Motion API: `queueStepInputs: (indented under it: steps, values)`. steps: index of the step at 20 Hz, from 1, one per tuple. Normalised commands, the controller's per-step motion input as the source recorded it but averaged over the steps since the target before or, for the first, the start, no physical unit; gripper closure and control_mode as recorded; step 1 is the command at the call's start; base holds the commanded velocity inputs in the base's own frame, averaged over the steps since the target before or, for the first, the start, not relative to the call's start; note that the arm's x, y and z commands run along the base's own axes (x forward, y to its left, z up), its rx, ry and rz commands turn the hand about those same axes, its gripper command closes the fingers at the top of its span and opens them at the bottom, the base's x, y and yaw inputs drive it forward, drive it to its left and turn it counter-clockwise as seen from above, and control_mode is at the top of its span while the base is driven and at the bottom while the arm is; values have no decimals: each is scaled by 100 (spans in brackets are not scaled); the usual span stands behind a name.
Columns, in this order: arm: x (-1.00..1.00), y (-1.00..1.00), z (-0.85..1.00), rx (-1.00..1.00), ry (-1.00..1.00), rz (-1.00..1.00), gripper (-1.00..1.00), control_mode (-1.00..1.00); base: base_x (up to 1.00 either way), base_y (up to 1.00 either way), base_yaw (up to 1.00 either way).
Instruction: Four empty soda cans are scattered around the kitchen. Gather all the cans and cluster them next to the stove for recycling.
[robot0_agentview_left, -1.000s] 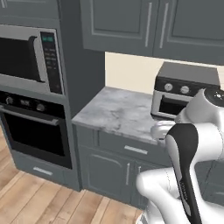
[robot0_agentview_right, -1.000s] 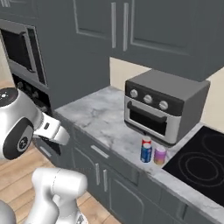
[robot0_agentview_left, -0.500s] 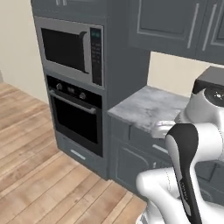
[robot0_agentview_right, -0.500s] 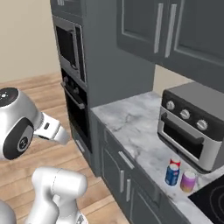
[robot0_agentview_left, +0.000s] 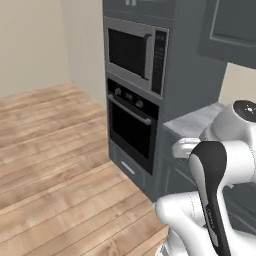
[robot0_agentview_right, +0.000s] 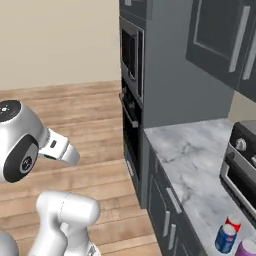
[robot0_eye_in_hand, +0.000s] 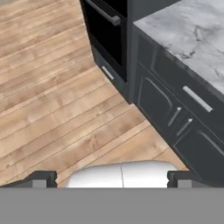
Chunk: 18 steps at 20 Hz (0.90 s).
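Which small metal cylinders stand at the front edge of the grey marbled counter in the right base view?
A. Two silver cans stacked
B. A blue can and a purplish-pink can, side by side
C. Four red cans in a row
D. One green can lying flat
B: the blue soda can stands upright beside the purplish-pink soda can on the grey marbled counter.

left base view: from behind the arm's left, facing the wall oven (robot0_agentview_left: 132, 131) at an angle, fairly near | right base view: from behind the arm's right, looking along the desk (robot0_agentview_right: 192, 165) beside that oven; both share oven and desk | hand view: looks down at floor and desk front right of the oven
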Motion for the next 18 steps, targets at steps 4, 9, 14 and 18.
queueStepInputs:
  steps: [4, 9, 14, 18]
  values:
    - [0, 0, 0, 0, 0, 0, -100, 100, 0, 6, 50]
    - [0, 0, 0, 0, 0, 0, -100, 100, 1, 8, 50]
    - [0, 0, 0, 0, 0, 0, -100, 100, 27, 18, 42]
    - [0, 0, 0, 0, 0, 0, -100, 100, 100, 1, 18]
